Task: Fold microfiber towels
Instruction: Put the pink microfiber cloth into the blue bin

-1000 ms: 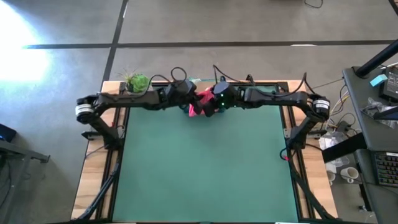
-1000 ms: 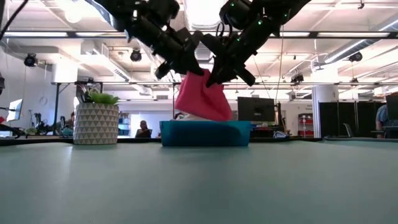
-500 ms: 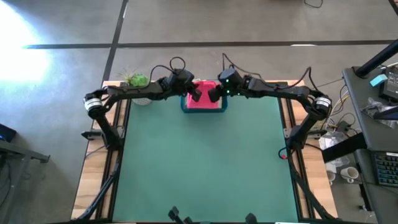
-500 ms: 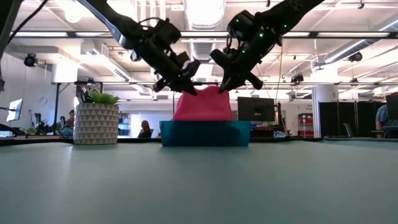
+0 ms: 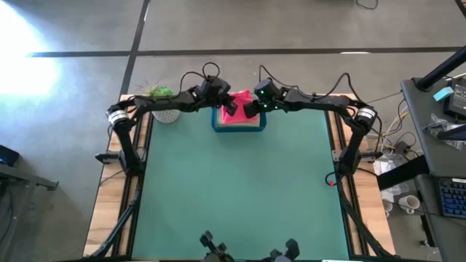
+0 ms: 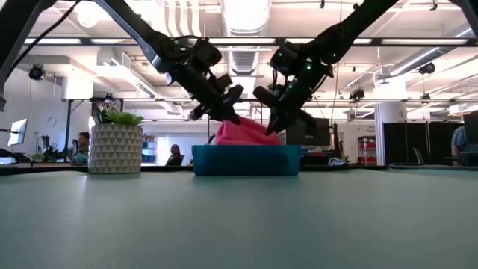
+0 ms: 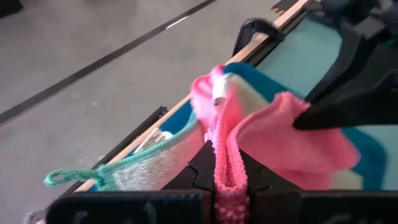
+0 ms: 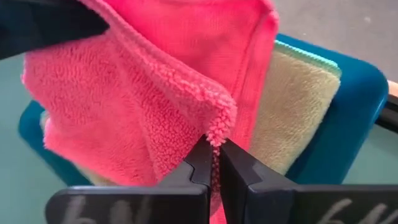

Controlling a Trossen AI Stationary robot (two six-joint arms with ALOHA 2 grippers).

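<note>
Hot pink towel (image 8: 137, 93); blue tray (image 6: 246, 160); pale sage towel (image 8: 298, 106); green table (image 5: 233, 189).

Two dark robot arms are counted, one hot pink microfibre towel (image 5: 237, 115), one pale sage green towel (image 8: 297, 118), one blue rectangular tray (image 6: 246, 161), and one white patterned plant pot (image 6: 115, 149).

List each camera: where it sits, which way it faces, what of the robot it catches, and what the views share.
High view: above the table, looking straight down; both dark arms meet over the blue rectangular tray.
Low view: at table height, looking level across into the room; left gripper and right gripper come down from above.
Left wrist view: on the left arm, looking past its own fingers.
Right wrist view: on the right arm, past its own fingers.
Shared: all four show the hot pink microfiber towel, pinched by both shut grippers over the tray.
</note>
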